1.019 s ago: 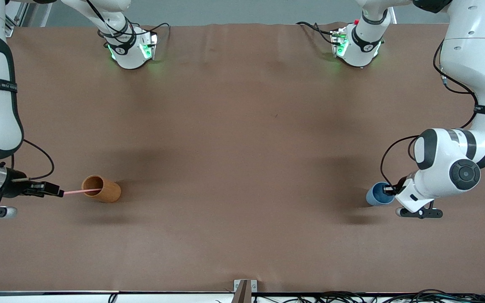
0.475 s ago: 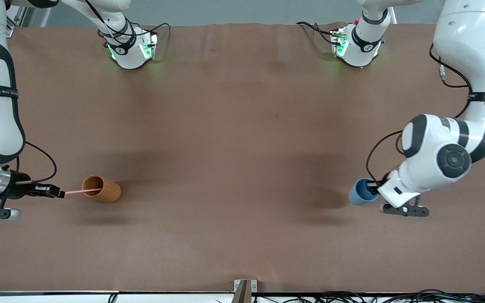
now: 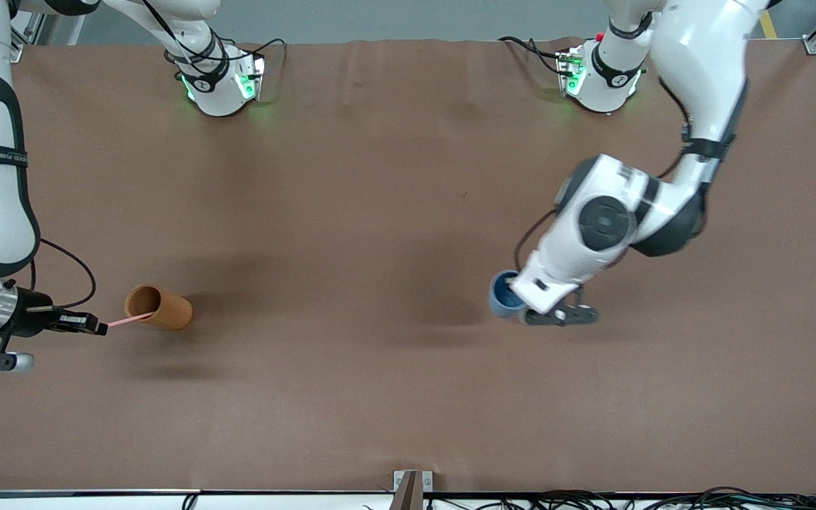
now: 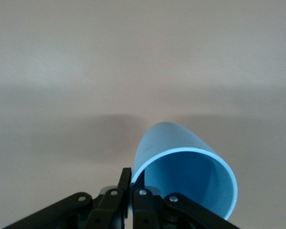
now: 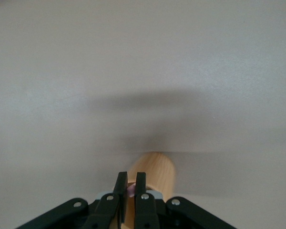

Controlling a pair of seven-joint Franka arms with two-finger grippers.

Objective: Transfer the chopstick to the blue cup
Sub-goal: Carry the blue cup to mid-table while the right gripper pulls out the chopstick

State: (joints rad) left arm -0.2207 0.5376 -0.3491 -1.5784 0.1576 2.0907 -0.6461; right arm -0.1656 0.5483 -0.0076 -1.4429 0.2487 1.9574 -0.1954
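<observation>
The pale-pink chopstick point(image 3: 122, 321) runs from my right gripper point(image 3: 102, 328) into the mouth of the orange-brown cup point(image 3: 160, 307) at the right arm's end of the table. The right gripper point(image 5: 131, 187) is shut on the chopstick's point(image 5: 132, 190) outer end, with the orange-brown cup point(image 5: 155, 171) just ahead of its fingers. The blue cup point(image 3: 503, 293) hangs over the table between its middle and the left arm's end. My left gripper point(image 4: 132, 183) is shut on the rim of the blue cup point(image 4: 181, 176), one finger inside and one outside, the mouth facing the wrist.
Both arm bases point(image 3: 218, 81) point(image 3: 598, 78) stand along the table's edge farthest from the front camera. A small metal bracket point(image 3: 408, 484) and cables sit at the edge nearest that camera. The brown table cover point(image 3: 351, 234) lies bare between the two cups.
The left arm has carried the blue cup toward the table's middle. The right gripper has closed on the chopstick. The orange-brown cup has shifted slightly toward the right arm's end.
</observation>
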